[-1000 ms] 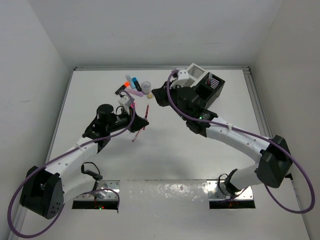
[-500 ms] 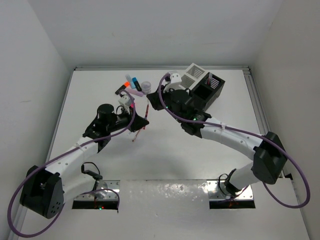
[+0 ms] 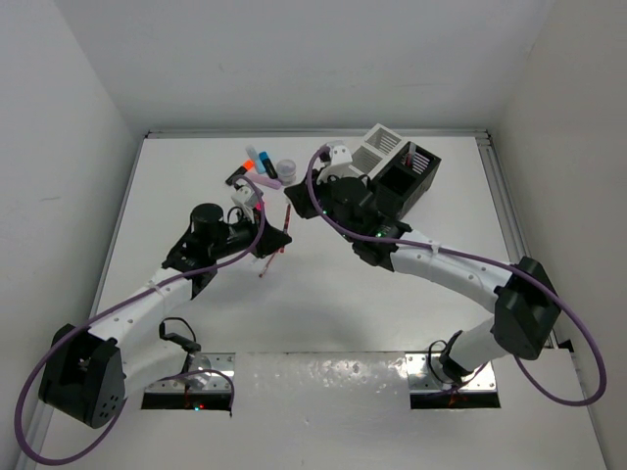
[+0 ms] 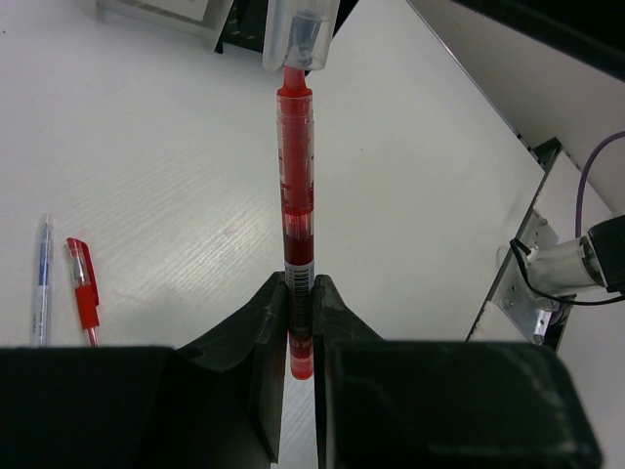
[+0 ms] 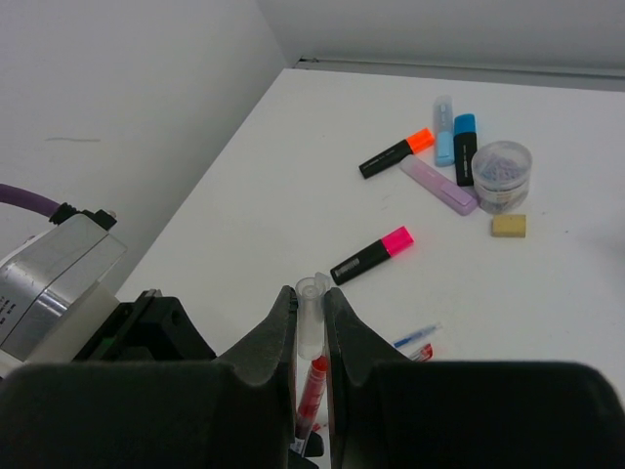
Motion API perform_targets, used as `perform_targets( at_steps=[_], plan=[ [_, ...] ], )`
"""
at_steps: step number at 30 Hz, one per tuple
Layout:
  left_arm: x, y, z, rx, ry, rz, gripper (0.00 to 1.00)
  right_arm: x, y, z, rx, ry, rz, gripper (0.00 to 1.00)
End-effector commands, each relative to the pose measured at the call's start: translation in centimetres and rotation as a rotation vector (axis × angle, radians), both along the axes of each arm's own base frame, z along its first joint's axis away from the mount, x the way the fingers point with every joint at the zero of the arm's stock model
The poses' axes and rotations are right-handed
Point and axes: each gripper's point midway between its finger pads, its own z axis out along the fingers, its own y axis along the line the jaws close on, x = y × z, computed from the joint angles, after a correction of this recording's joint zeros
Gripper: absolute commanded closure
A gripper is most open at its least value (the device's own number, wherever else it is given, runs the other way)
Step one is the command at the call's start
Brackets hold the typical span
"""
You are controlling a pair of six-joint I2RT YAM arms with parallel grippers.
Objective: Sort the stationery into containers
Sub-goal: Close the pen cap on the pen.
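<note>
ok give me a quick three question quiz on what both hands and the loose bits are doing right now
1. True or false: the left hand is shut on the thin red pen.
2. What lies closest to the small tan eraser? A: the clear round plastic tub. B: the white slotted box. C: the pink-capped black highlighter.
3. Fill in: the right hand pinches that pen's clear ____.
Key: 1 true; 2 A; 3 cap.
</note>
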Motion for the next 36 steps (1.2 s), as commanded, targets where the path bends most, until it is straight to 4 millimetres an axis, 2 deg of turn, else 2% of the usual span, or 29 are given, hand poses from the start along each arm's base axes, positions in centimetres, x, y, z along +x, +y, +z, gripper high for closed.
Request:
perform_targets(
  at_steps=[1,8,12,19,26,36],
  plan=[
    [1.1,-0.5,3.4,-0.041,-0.101,0.006,1.00,-0.1,1.0,1.8,0.056,-0.032,0.017,1.00],
    [0.9,-0.4,3.1,-0.034,-0.093,0.001,1.00,0.1,0.4,2.1,0.038,-0.049,-0.005,1.00],
    [0.6,-0.4,2.7,-0.024,-0.082,-0.008,1.00,0.4,0.2,4.1,0.046,-0.100,-0.022,1.00],
    [0.6,-0.4,2.8,-0.025,-0.084,-0.008,1.00,1.0,0.1,5.2,0.032,-0.137,-0.037,1.00],
    [0.6,-0.3,2.8,-0.026,-0.088,-0.002,1.00,1.0,-0.1,4.3,0.015,-0.120,-0.045,1.00],
    [0.9,0.0,2.9,-0.022,-0.096,0.016,1.00,0.4,0.1,2.0,0.006,-0.058,-0.027,1.00]
  ],
)
